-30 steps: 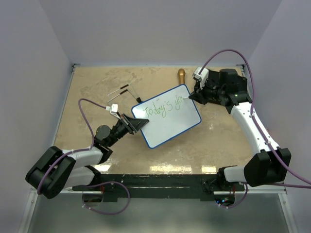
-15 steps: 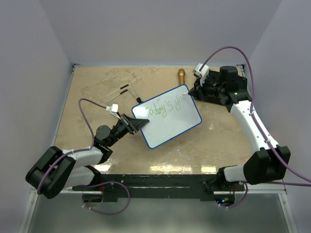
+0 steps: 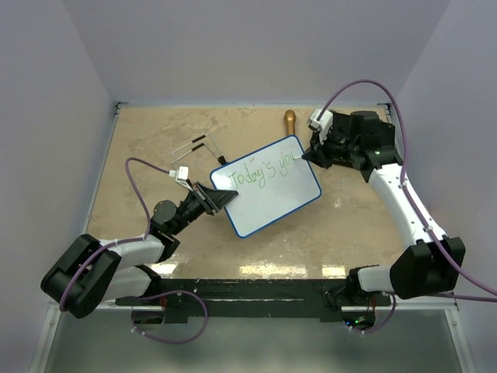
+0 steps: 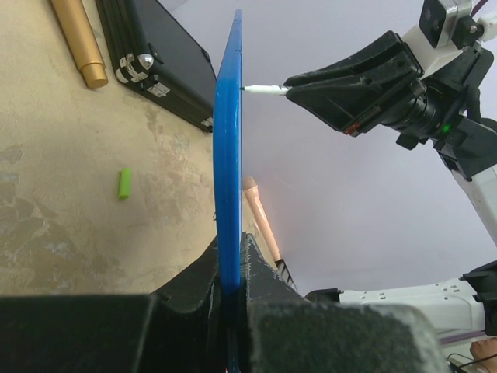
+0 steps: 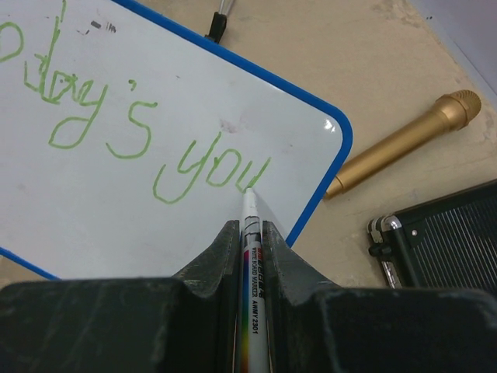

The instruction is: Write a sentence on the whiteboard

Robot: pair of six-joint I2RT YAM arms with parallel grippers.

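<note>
A whiteboard [image 3: 268,185] is seen in the middle of a tan table [image 3: 155,124], held up off the surface. It is pinched on the middle of its short left edge by the left gripper [image 3: 221,198], whose jaws are pressed tight on the blue rim. In the left wrist view the whiteboard [image 4: 227,155] is shown edge-on as a thin blue line rising from between those jaws.

From above, the board's long axis is seen to run from near-left to far-right. Green handwriting reading "Today's you" is laid along that axis near the far edge.

A marker [image 5: 252,256] is clamped lengthwise by the right gripper [image 5: 250,233], with the jaws closed on its barrel and only the tip showing. The tip is set at the end of the last letter, apparently touching the white face, just beside the board's far-right corner. The writing end is therefore reached by the right arm, while the opposite end is steadied by the left.

Little bare space is left between the tip and the blue rim on the right, so the next word is judged to belong on a lower line, back towards the near-left.

A gold microphone [image 5: 404,144] and a black case [image 5: 435,233] are seen on the table beyond the corner, and a small green cap [image 4: 123,183] lies apart on the table.
</note>
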